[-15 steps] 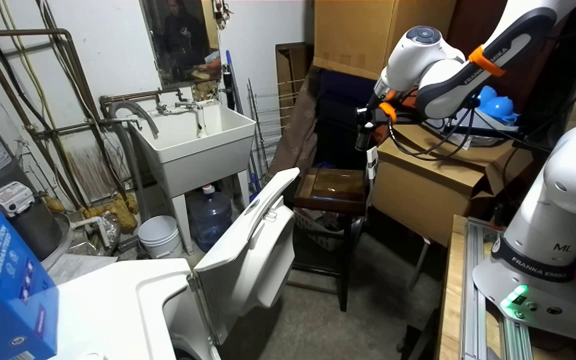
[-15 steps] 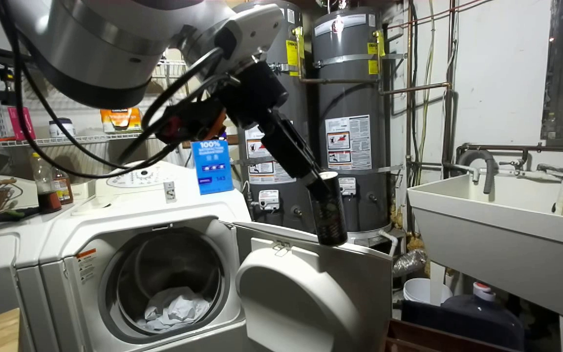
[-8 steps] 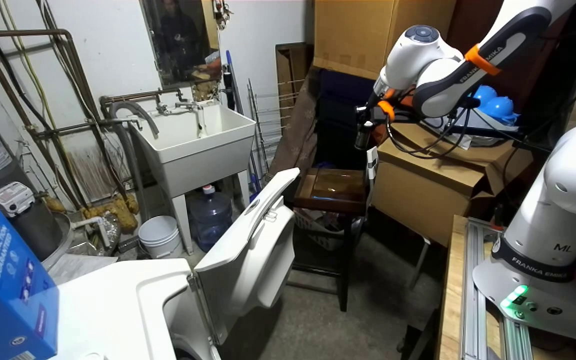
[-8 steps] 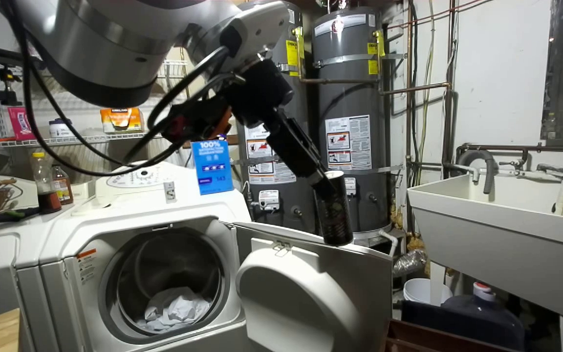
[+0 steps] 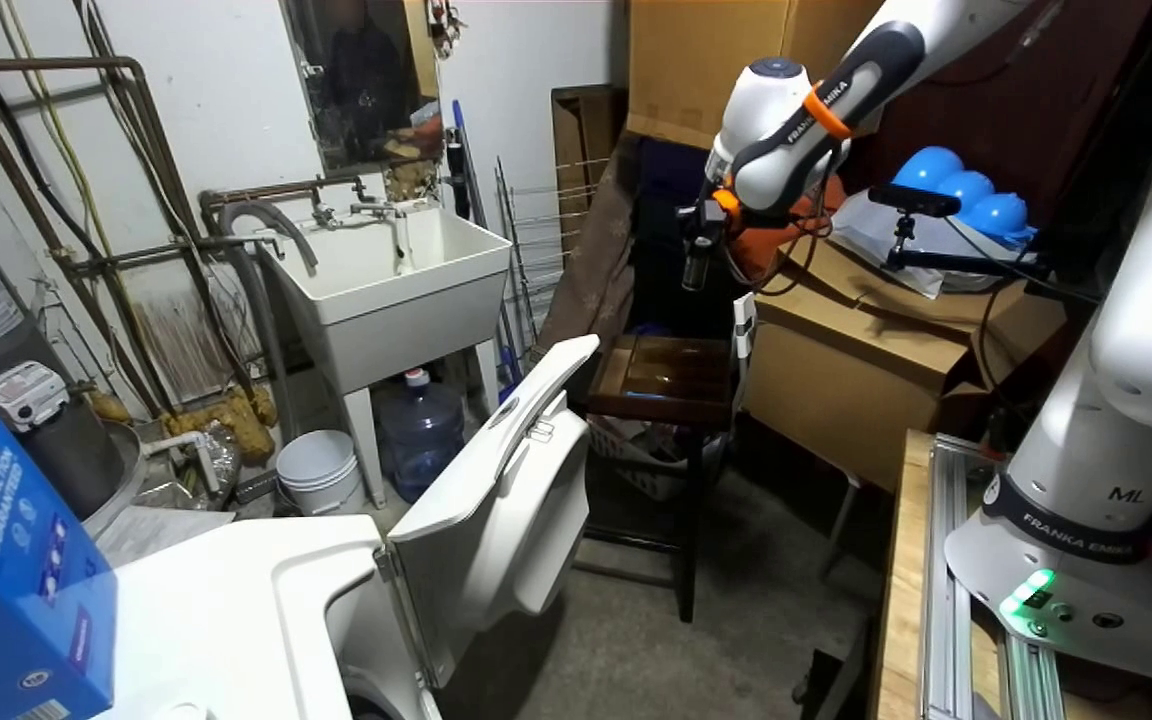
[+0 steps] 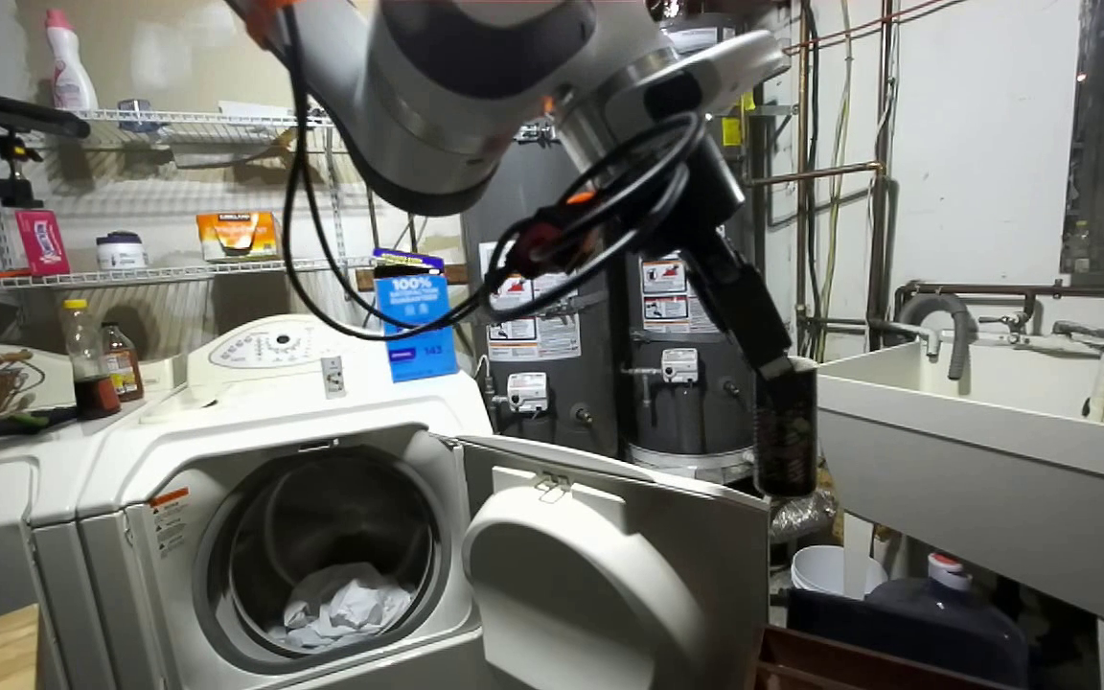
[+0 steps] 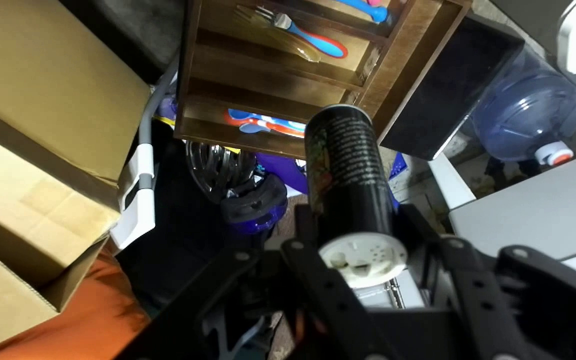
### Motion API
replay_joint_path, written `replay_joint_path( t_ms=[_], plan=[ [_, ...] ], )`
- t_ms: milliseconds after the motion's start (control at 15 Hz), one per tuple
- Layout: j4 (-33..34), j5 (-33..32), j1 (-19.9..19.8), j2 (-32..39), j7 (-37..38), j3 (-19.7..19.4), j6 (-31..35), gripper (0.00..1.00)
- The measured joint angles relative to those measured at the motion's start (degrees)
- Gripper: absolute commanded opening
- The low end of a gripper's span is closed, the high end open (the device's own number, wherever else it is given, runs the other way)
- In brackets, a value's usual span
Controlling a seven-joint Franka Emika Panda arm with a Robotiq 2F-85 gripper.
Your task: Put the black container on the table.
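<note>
Currently, jaws of gripper [image 7: 357, 215] clamped around white-lidded black shaker canister [image 7: 349, 167], held nearly upright in midair. Canister higher than dark-wood-topped table [image 5: 656, 408], apart from it. In wrist view, blue-and-red-handled fork [image 7: 316, 41] lies in wooden compartment [image 7: 220, 22].

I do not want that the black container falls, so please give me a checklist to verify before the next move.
1. Black container held: ok, the end effector grips it from both sides.
2. Grip firm: cannot tell.
3. Container upright: ok, looks nearly so in both exterior views.
4. Container directly over the table: cannot tell; a gap shows between them in an exterior view.
5. Flat, undivided table top: not ok, the wrist view shows compartments, one with a fork.
6. Apart from the open white door: ok.
</note>
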Motion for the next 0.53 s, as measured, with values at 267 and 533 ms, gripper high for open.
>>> replay_joint_path(
  t_ms=[267, 533],
  plan=[
    [12.8, 6.9, -1.2, 9.8, -6.9, -2.2, -7.3, 0.45],
    [20.9, 13.3, -4.8, 16.4, -11.3, -2.6, -11.1, 0.2]
  ],
)
